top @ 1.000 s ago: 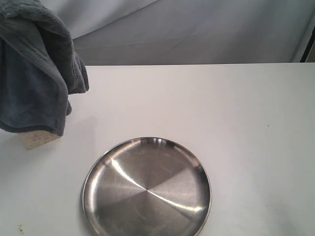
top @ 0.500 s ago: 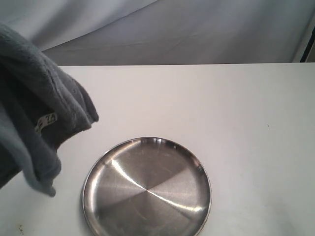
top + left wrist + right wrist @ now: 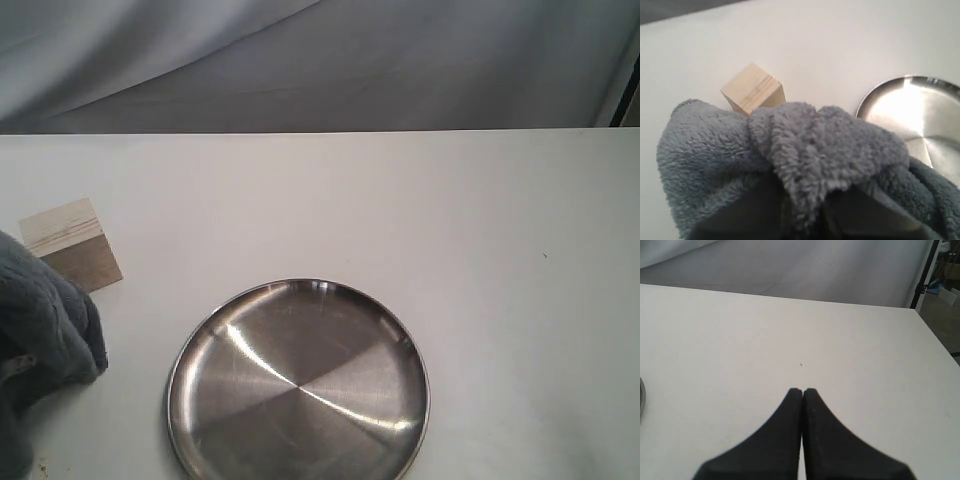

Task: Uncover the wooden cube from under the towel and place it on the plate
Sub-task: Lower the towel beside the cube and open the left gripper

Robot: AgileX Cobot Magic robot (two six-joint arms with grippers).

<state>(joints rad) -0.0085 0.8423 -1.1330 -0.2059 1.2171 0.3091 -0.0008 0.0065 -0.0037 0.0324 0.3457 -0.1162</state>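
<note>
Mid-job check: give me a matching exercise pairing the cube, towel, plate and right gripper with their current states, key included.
Things:
1. pale wooden cube
2. blue-grey fleece towel
3. round stainless-steel plate
4. right gripper

States:
A. shut, nothing between its jaws
B. bunched up, pinched in the left gripper
C. uncovered, standing on the white table
D. empty, nothing on it

Pairs: 1-C; 2-B; 3-D; 4-A
</note>
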